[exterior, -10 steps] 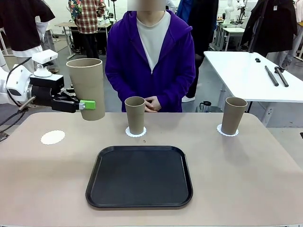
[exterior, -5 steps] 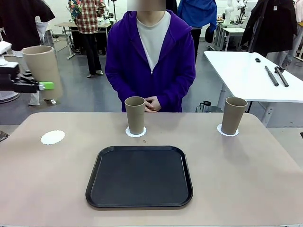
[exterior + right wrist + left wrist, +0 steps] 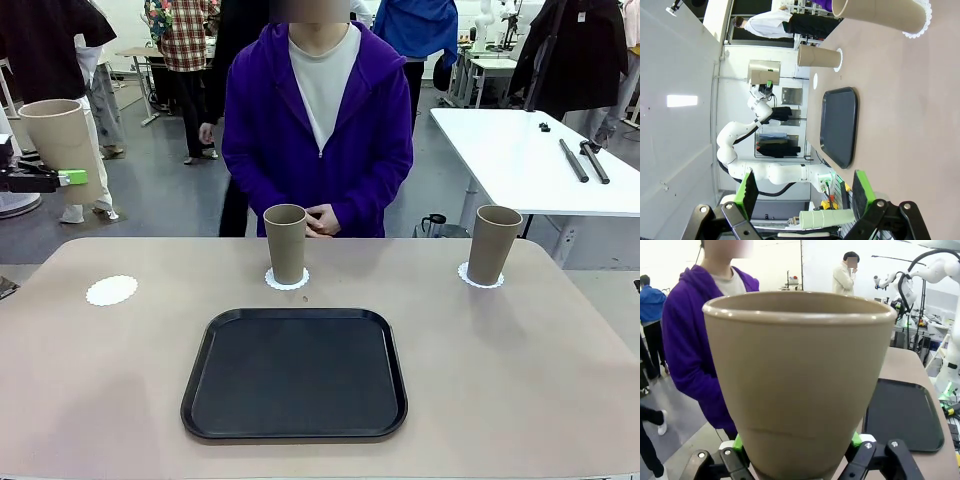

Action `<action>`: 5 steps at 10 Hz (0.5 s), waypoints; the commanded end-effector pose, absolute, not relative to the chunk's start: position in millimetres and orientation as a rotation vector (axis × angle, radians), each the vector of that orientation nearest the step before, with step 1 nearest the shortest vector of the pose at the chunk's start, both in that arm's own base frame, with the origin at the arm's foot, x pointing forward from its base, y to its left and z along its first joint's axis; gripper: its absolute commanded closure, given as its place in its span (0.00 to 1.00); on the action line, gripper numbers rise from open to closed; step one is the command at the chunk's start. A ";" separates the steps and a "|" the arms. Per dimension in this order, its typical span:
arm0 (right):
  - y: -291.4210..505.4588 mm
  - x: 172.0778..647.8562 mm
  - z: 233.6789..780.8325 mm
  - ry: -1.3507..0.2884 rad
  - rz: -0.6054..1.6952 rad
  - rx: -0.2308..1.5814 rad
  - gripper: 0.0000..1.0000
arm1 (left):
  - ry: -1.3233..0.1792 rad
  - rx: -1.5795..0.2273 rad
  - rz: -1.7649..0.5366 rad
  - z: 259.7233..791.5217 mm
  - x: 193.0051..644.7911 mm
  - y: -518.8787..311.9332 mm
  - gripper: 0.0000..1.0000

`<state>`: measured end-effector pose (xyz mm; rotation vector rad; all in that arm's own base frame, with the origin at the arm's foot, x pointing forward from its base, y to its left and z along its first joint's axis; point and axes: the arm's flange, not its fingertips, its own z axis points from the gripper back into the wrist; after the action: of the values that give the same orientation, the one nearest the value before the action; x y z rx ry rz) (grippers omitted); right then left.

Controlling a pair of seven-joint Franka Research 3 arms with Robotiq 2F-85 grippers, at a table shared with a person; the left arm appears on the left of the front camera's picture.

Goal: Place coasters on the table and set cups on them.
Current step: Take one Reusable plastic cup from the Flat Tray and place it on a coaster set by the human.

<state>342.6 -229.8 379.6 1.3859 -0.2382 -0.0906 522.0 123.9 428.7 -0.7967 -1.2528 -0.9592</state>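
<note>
My left gripper (image 3: 65, 178) is shut on a tan cup (image 3: 60, 145), holding it upright in the air above the table's left front part. In the left wrist view that cup (image 3: 800, 385) stands close up, with a green pad on each side of its base. An empty white coaster (image 3: 111, 290) lies on the beige table (image 3: 520, 380) at the left. A second cup (image 3: 286, 243) stands on the middle coaster (image 3: 287, 280). A third cup (image 3: 495, 244) stands on the right coaster (image 3: 480, 278). My right gripper (image 3: 805, 192) is open and holds nothing, off the table's right end.
A black tray (image 3: 295, 373) lies empty in the middle near the front. A person in a purple hoodie stands at the far edge, hands (image 3: 322, 220) clasped behind the middle cup. A white table (image 3: 530, 150) with black rods stands at the back right.
My left gripper has carried the cup to the left, still above the table's left part. The other cups and coasters have not moved.
</note>
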 end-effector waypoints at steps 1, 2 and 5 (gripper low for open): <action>-229.5 341.4 380.4 -0.232 -0.094 1.387 0.00 | -1.280 -0.779 -0.957 427.5 528.5 129.7 0.18; -229.5 341.4 380.4 -0.232 -0.094 1.387 0.00 | -1.286 -0.775 -0.964 429.5 527.1 129.7 0.18; -229.5 341.4 380.4 -0.232 -0.094 1.387 0.00 | -1.249 -0.794 -0.954 425.4 525.4 126.9 0.18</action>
<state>342.6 -229.8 379.6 1.3859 -0.2382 -0.0905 526.3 127.8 423.4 -0.7940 -1.2473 -0.9528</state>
